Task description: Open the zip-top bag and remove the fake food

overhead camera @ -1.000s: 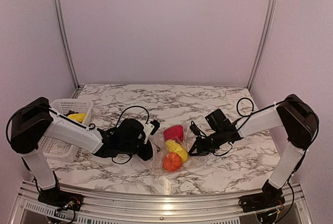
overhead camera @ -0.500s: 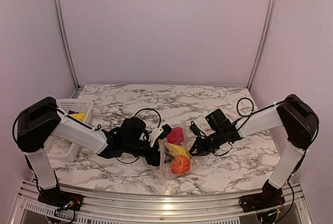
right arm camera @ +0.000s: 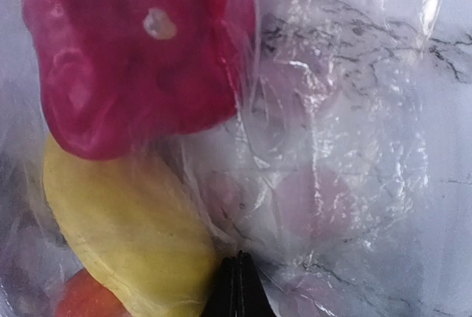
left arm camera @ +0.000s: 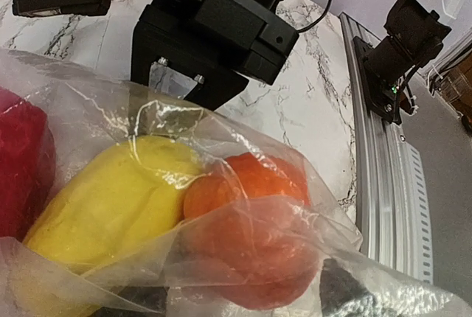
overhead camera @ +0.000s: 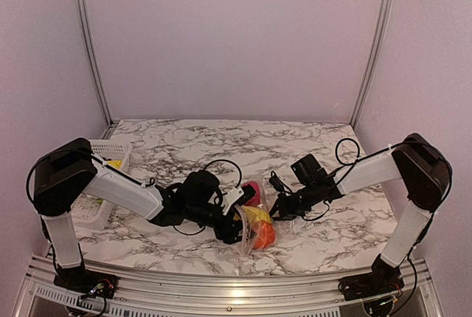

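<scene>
The zip-top bag [overhead camera: 249,242], fake food [overhead camera: 259,217] inside, is being pinched at its right edge by the closed right gripper [overhead camera: 280,210], near the front of the table [overhead camera: 295,147]; the left gripper [overhead camera: 237,217] is partly open, its fingers in among the plastic.

A white marble-patterned counter with grey veining [overhead camera: 221,144] forms the base of a booth. Plain pale lilac walls [overhead camera: 236,37] close it in at the back and both sides, joined by upright aluminium corner rails [overhead camera: 88,51]. A ribbed aluminium rail [overhead camera: 221,291] edges the near side. The light is soft and even.
</scene>
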Controlling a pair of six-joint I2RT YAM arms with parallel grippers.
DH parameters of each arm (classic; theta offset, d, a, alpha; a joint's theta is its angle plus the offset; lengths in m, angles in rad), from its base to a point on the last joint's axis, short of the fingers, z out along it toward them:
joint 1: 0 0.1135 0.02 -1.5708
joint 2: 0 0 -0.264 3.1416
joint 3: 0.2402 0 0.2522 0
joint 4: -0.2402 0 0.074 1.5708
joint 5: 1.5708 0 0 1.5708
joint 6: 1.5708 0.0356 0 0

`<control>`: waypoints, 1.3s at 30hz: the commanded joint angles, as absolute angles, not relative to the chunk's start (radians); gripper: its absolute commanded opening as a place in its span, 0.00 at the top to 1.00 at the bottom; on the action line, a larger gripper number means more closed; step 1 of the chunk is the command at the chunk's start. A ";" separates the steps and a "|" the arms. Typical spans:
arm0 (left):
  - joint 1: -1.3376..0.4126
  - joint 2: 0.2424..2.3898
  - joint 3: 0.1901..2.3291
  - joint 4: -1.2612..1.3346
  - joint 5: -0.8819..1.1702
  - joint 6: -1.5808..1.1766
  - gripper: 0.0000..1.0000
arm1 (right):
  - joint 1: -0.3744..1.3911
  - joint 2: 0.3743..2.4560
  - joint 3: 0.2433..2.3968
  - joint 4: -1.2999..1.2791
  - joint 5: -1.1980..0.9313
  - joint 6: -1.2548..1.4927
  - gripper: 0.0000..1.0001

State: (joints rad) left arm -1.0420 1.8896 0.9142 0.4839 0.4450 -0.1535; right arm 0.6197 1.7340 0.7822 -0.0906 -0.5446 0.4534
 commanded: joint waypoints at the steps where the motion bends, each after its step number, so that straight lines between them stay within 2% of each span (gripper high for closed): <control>1: -1.070 1.955 0.976 0.395 0.424 -0.115 0.26 | 0.633 1.750 0.752 -0.172 -0.501 0.470 1.00; 6: -1.095 2.029 1.051 0.350 0.402 -0.112 0.22 | 0.660 1.741 0.756 -0.182 -0.503 0.471 1.00; 10: -1.118 2.078 1.098 0.338 0.340 -0.124 0.23 | 0.704 1.744 0.754 -0.173 -0.505 0.490 1.00; 15: -1.100 2.047 1.030 0.445 0.195 -0.243 0.39 | 0.723 1.731 0.738 -0.164 -0.494 0.509 1.00; 19: -1.068 1.928 0.926 0.456 0.081 -0.324 0.62 | 0.718 1.705 0.730 -0.186 -0.458 0.511 1.00; 21: -1.058 1.861 0.864 0.451 0.016 -0.343 0.69 | 0.713 1.696 0.726 -0.204 -0.430 0.512 1.00; 23: -1.050 1.807 0.826 0.413 -0.054 -0.350 0.72 | 0.702 1.693 0.722 -0.218 -0.407 0.514 1.00; 26: -1.045 1.760 0.808 0.324 -0.144 -0.368 0.71 | 0.692 1.696 0.718 -0.232 -0.379 0.517 1.00; 30: -1.041 1.734 0.815 0.191 -0.248 -0.397 0.62 | 0.686 1.700 0.723 -0.232 -0.372 0.512 1.00; 34: -1.020 1.672 0.721 0.265 -0.222 -0.411 0.55 | 0.686 1.702 0.735 -0.222 -0.378 0.500 1.00; 37: -1.012 1.630 0.667 0.344 -0.178 -0.392 0.47 | 0.685 1.709 0.747 -0.217 -0.387 0.489 1.00; 39: -1.010 1.623 0.663 0.374 -0.140 -0.367 0.46 | 0.685 1.714 0.754 -0.213 -0.392 0.483 1.00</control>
